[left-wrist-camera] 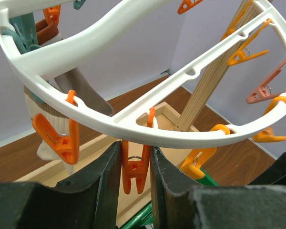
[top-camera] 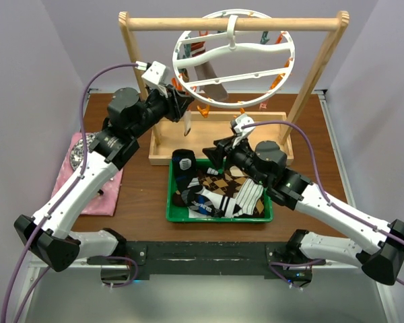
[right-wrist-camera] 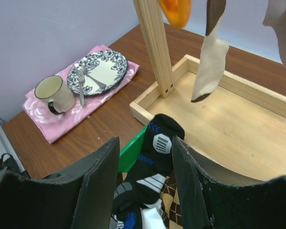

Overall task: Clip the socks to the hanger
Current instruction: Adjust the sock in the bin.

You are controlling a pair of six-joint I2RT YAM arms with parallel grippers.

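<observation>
The white ring hanger hangs by its hook from the wooden bar. My left gripper is up at the ring's near-left rim, shut on an orange peg whose lower tips stand apart. A beige sock is clipped on the ring just behind it. My right gripper is open, with its fingers empty in the air, clear of a black-white-blue sock draped over the green tray's far-left corner. Brown argyle and striped socks lie in the tray.
A light wooden frame with a boxed base carries the hanger. The green tray sits in front of it. On the left, a pink cloth holds a patterned plate with a fork and a mug.
</observation>
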